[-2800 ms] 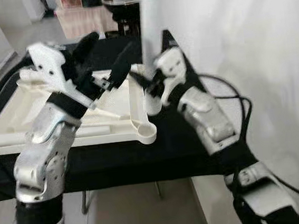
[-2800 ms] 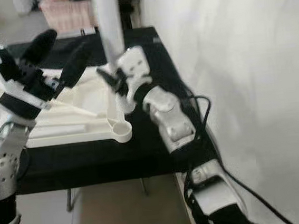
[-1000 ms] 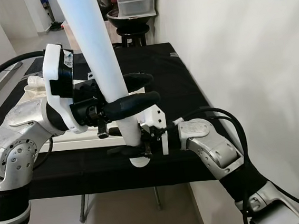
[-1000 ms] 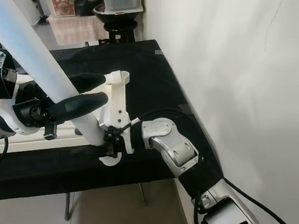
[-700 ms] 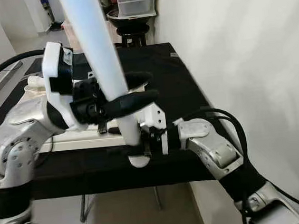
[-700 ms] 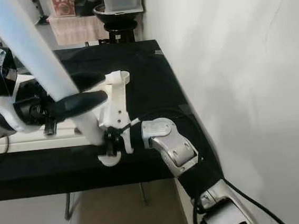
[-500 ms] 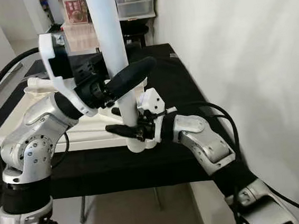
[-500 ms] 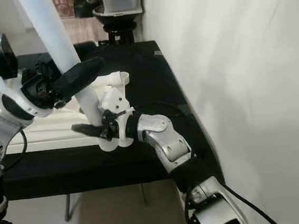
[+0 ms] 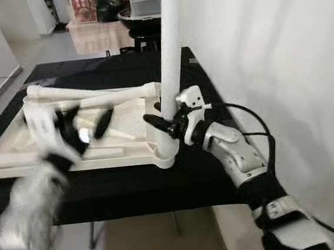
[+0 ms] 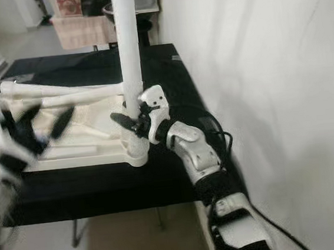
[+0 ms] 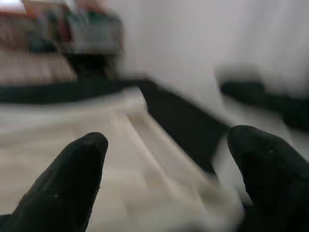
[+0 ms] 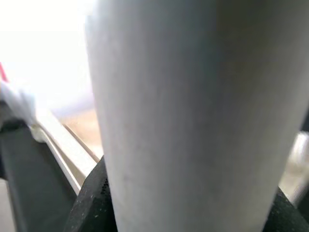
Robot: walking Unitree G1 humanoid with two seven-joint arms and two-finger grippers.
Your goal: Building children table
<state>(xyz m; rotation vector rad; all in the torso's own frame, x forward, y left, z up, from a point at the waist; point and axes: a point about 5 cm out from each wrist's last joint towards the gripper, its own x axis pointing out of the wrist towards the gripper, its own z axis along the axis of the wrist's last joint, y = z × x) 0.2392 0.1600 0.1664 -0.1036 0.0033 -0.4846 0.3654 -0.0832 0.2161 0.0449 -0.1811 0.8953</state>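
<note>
White leg [image 9: 170, 48]: upright in tabletop [image 9: 121, 142] corner socket.
Right tool [image 9: 165, 123]: clenched on leg.
Left tool [image 9: 87, 122]: released, blurred.

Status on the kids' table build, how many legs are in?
One white tube leg stands upright in the corner socket of the overturned white plastic tabletop, right gripper shut on it. Left gripper open, blurred. Other white legs lie loose on the tabletop, not fitted.
</note>
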